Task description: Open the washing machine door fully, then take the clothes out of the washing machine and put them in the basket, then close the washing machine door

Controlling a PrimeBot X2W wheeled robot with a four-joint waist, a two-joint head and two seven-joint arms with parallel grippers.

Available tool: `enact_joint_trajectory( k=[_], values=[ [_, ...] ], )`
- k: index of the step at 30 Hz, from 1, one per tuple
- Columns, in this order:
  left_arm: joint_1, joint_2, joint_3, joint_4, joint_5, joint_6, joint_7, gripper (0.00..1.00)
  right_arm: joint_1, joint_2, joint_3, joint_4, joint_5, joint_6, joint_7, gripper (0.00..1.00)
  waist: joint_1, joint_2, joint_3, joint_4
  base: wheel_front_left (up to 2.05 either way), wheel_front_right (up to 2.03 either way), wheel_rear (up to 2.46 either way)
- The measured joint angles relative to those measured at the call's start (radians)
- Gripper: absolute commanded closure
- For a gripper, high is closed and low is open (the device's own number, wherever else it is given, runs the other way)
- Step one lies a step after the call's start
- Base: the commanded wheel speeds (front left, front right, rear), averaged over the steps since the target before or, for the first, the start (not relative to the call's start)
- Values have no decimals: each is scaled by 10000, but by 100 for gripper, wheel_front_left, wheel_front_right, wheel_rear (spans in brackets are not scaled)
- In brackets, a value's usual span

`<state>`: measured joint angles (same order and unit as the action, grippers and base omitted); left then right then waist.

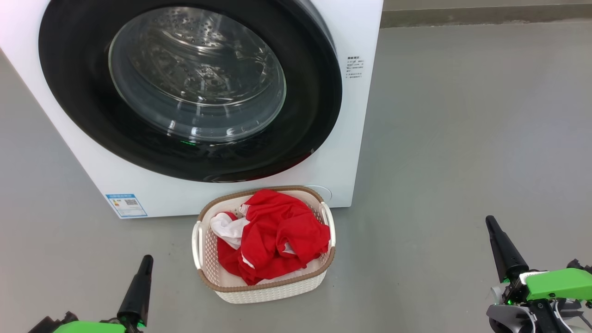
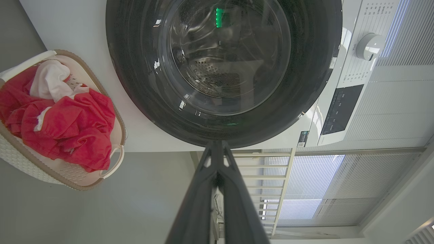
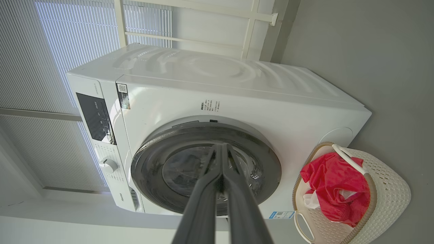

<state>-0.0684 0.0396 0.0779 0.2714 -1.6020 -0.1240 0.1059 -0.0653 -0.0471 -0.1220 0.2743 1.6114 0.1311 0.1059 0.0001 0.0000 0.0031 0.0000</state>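
Observation:
The white washing machine (image 1: 342, 152) stands ahead with its round black-rimmed door (image 1: 189, 88) shut flat against the front; steel drum holes show through the glass. On the floor before it sits the cream basket (image 1: 273, 289), holding the red and white clothes (image 1: 273, 236). My left gripper (image 1: 146, 260) is low at the left, shut and holding nothing, short of the basket. My right gripper (image 1: 490, 221) is at the lower right, shut and holding nothing, well right of the basket. The door (image 2: 223, 71) and the basket (image 2: 113, 159) show in the left wrist view, the washing machine (image 3: 237, 84) and the clothes (image 3: 335, 183) in the right wrist view.
Grey floor (image 1: 462, 138) spreads wide to the right of the machine and around the basket. A wall base (image 1: 485, 16) runs along the far edge. Window blinds (image 3: 67, 34) and a white frame stand behind the machine.

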Motion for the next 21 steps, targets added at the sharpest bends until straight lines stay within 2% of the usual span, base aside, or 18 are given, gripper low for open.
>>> enact_joint_trajectory(
  k=[21],
  values=[
    [0,-2,2,0,0,0,0,100,0,6,-13,0,-2,0,2,100,0,0,0,0,0,0,0]
  ],
)
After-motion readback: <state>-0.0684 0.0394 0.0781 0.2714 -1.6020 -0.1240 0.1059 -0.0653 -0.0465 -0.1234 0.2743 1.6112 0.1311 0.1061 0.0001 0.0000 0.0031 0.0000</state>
